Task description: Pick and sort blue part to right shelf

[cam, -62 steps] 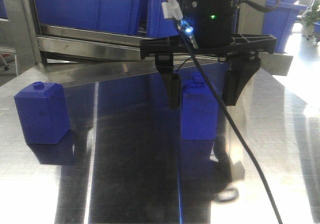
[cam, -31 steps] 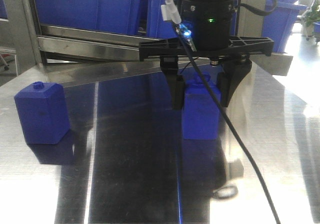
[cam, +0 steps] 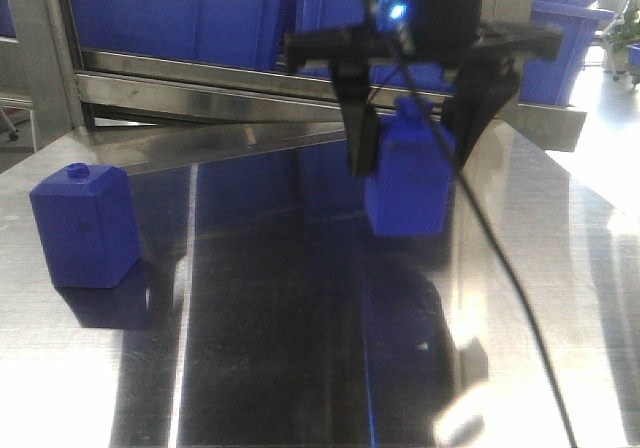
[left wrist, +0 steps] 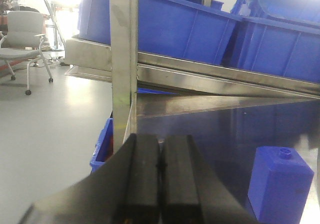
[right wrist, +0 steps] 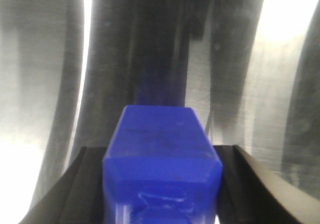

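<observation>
The blue part (cam: 408, 183) is a tall blue block with a chunky cap. It hangs clear of the steel table (cam: 270, 348), gripped at its shoulders between the two black fingers of my right gripper (cam: 410, 156). In the right wrist view the blue part (right wrist: 162, 159) fills the gap between the fingers, with the table below it. The right shelf (cam: 200, 93) stands behind, with its steel front rail and blue bins (cam: 180, 8). My left gripper (left wrist: 161, 144) is shut and empty, with its jaws pressed together.
A squatter blue block with a tiny knob (cam: 85, 223) stands on the table at the left, and it also shows in the left wrist view (left wrist: 280, 184). A black cable (cam: 500, 268) hangs from the right arm. A steel post (left wrist: 123, 59) and an office chair (left wrist: 22, 34) are at the left.
My right gripper closed on the blue part, then lifted it off the table. The squat block has not moved.
</observation>
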